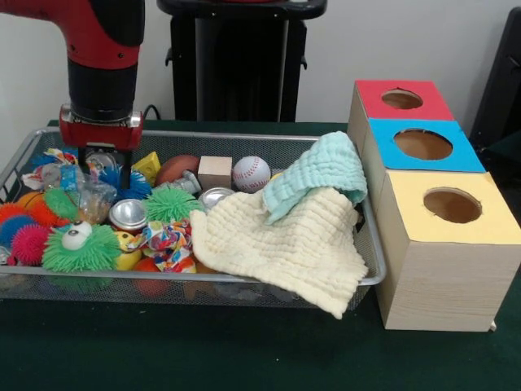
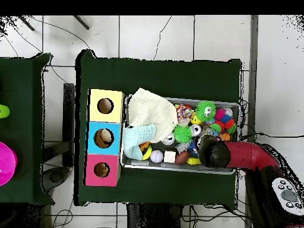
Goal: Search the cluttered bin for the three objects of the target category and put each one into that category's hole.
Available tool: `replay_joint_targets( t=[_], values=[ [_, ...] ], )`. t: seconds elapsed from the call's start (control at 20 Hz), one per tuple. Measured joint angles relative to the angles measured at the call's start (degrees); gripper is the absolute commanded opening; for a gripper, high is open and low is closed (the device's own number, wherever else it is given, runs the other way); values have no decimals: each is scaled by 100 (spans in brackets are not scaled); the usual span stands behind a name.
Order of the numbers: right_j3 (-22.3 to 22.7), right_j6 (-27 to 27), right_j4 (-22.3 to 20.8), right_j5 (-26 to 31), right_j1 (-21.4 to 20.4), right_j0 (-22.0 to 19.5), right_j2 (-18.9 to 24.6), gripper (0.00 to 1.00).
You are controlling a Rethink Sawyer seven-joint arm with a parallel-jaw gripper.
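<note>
Green surface (image 1: 244, 358): wire bin (image 1: 370, 281) beside red-faced box's hole (image 1: 401, 99). Cream cloth (image 1: 281, 248) drapes the bin's rim. My fingers (image 1: 104, 169) dip among spiky balls; spread unreadable. Soft toys identifiable.

I'm looking at a lab, a robot test cell. The red and black arm (image 1: 102, 57) hangs from a black pedestal (image 1: 240, 61) at a table (image 1: 203, 350) draped in dark green cloth. From overhead I see pale floor tiles (image 2: 154, 35) with loose cables (image 2: 59, 71) trailing across them, and a second green table (image 2: 21, 130) alongside. On my table sit three colour-faced wooden boxes (image 1: 431, 204) with round holes and a wire bin (image 1: 370, 277) of toys, laid out like a sorting trial.
</note>
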Motion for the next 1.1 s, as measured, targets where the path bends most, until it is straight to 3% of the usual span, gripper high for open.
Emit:
replay_joint_targets(
  t=[0.05,0.45,1.1],
  values=[
    [-2,0,116,109,9,-55,41,0],
    [-48,0,543,471,40,-135,48,0],
    [-7,0,734,466,39,-110,32,0]
  ],
)
